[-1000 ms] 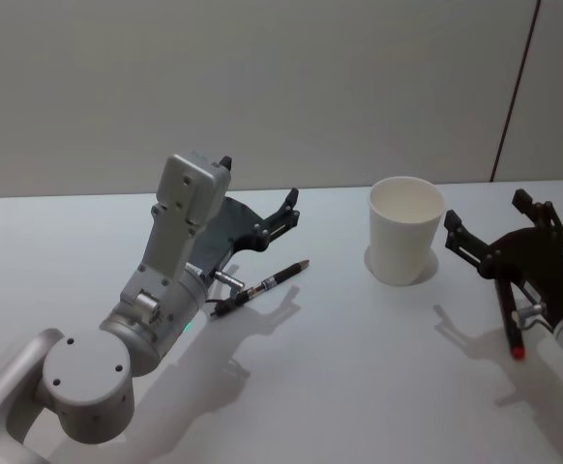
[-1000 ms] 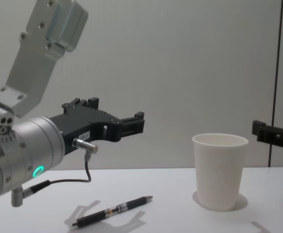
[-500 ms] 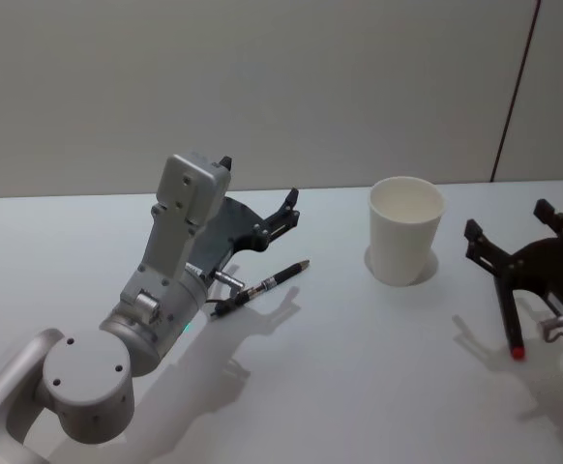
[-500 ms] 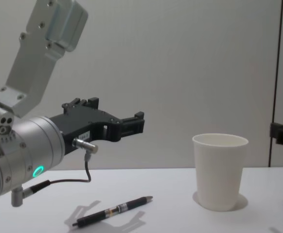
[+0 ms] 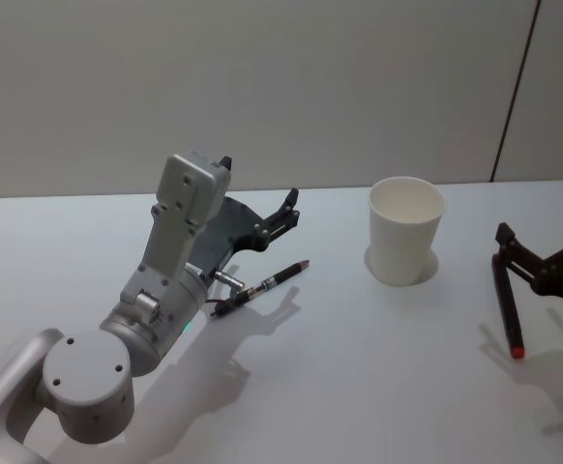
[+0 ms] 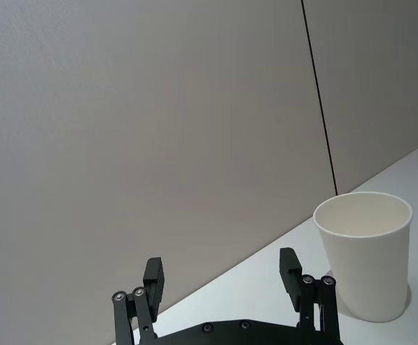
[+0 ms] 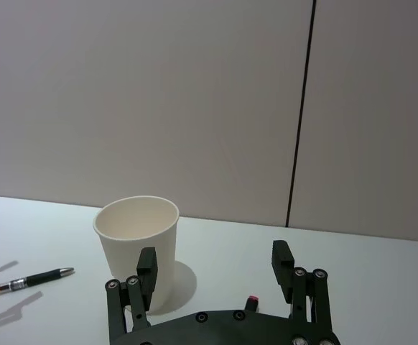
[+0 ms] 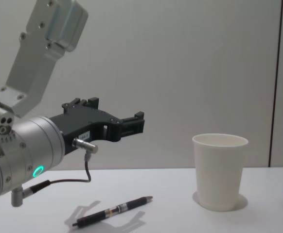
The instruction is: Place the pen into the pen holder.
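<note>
While pen (image 5: 262, 286) lies flat, pen holder (image 5: 405, 232) upright

Head view: we look down on the table (image 5: 359, 387) from above. Chest view sits low, facing across it. Wrist views look forward past the left gripper (image 6: 222, 272) and right gripper (image 7: 214, 259); all four share the pen holder (image 5: 405, 232).

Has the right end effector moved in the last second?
Yes: the right end effector has retreated rightward, away from the plain white paper cup.

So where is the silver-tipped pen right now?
Head view: the pen lies on the table, below the left gripper, left of the pen holder.
</note>
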